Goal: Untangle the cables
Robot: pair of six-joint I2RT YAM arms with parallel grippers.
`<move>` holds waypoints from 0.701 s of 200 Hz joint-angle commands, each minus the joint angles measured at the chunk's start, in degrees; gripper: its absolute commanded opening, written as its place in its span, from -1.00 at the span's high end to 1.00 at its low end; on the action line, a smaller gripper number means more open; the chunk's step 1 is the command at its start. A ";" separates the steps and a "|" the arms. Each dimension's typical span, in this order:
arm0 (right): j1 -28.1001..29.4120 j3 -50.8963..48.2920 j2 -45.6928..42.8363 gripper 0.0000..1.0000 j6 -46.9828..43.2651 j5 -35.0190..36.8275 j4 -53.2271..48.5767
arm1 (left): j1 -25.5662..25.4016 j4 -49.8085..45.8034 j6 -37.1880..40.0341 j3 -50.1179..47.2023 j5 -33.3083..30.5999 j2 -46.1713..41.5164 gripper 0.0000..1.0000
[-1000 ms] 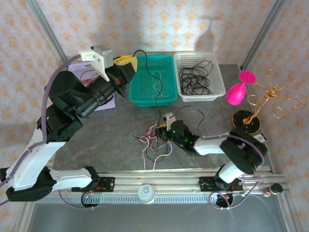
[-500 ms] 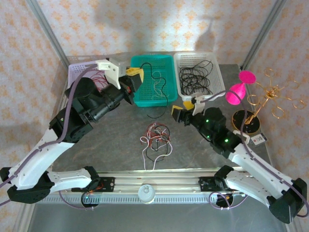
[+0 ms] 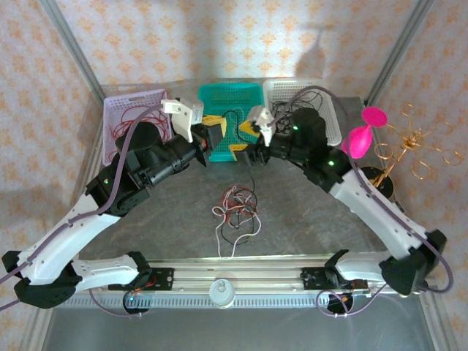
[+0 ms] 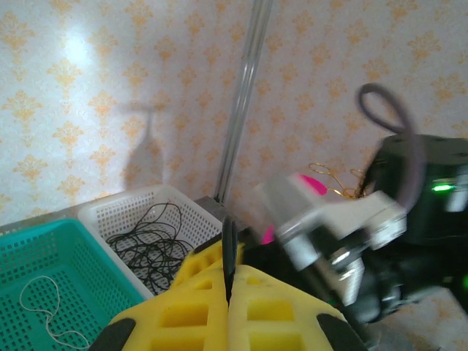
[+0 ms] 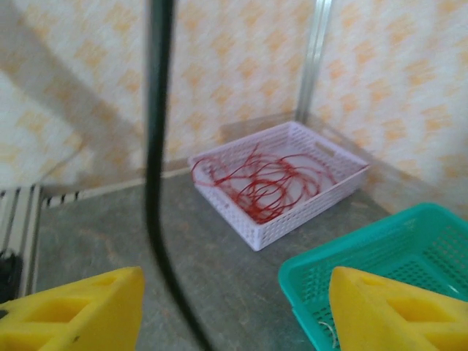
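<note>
The tangled cables, red, white and black, lie on the grey table in front of both arms. My left gripper hovers by the teal basket, its yellow fingers shut on a single black cable. That black cable hangs down toward the bunch. My right gripper is close beside the left one, open. In the right wrist view the black cable hangs between the open gripper's yellow fingertips, near the left one, untouched.
At the back stand a purple basket holding red cables, the teal basket with a white cable, and a white basket with black cables. A pink object and a gold wire stand are on the right.
The right arm lifted off the tangle, swung back to the teal basket beside the left gripper, and opened wider. The left gripper moved right and forward with the black cable.
</note>
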 commanded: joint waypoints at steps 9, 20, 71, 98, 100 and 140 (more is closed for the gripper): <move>-0.25 1.60 3.26 -0.16 -4.54 -6.54 -4.98 | -0.37 -0.40 -0.50 -0.42 1.32 -1.50 1.00; -0.36 0.94 3.21 -0.03 -4.06 -5.51 -4.09 | -0.37 -0.96 -0.19 -0.23 0.76 -1.51 1.00; -2.82 -3.76 -1.35 0.60 -0.27 -4.12 0.20 | -0.37 -4.14 0.50 -0.66 -6.46 -1.45 1.00; -4.55 -5.02 -3.07 1.00 2.66 -2.37 0.95 | -0.37 -2.85 0.49 -2.25 -6.65 -1.68 1.00; -4.62 -5.03 -3.17 1.00 2.86 -2.26 0.91 | -0.43 -2.77 0.54 -2.33 -6.77 -1.64 1.00; -5.11 -3.62 -3.38 1.00 6.51 6.80 0.18 | -0.37 -1.95 0.09 -5.30 -10.03 -2.58 -0.18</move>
